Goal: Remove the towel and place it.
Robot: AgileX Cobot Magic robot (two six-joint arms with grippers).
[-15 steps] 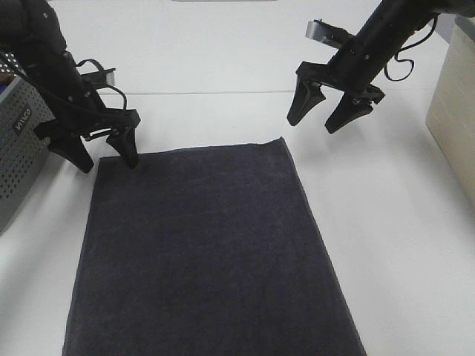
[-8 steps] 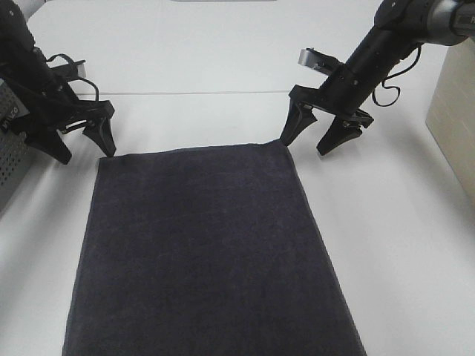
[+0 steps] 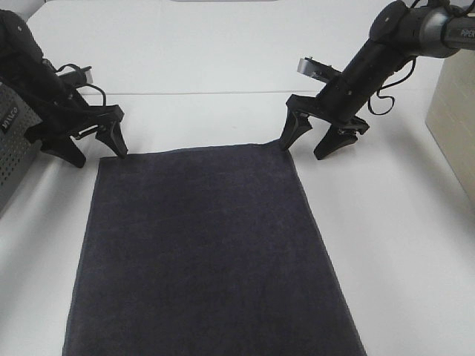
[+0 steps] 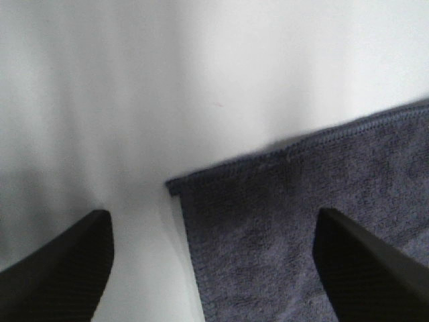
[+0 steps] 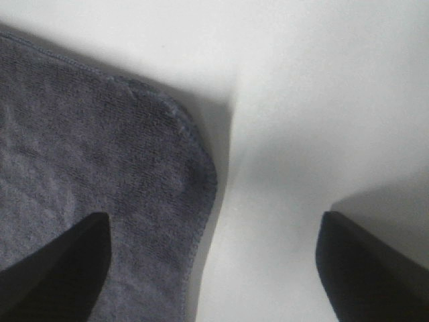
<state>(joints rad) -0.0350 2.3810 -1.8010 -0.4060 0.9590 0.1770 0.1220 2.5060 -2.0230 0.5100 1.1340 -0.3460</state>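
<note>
High view: two black arms angle down to the far corners of the towel (image 3: pixel 208 252), a dark charcoal terry rectangle lying flat on the white bench (image 3: pixel 401 222). The left pincer (image 3: pixel 99 156) straddles its far left corner, spread. The right pincer (image 3: pixel 302 150) straddles its far right corner, spread. A grey perforated basket (image 3: pixel 11 163) sits left of the towel.

Left wrist view: the towel's hemmed corner lies between wide-apart fingers (image 4: pixel 60 261).

Right wrist view: the towel's rounded, stitched corner lies flat, with one finger over the cloth and the other over bare bench.
</note>
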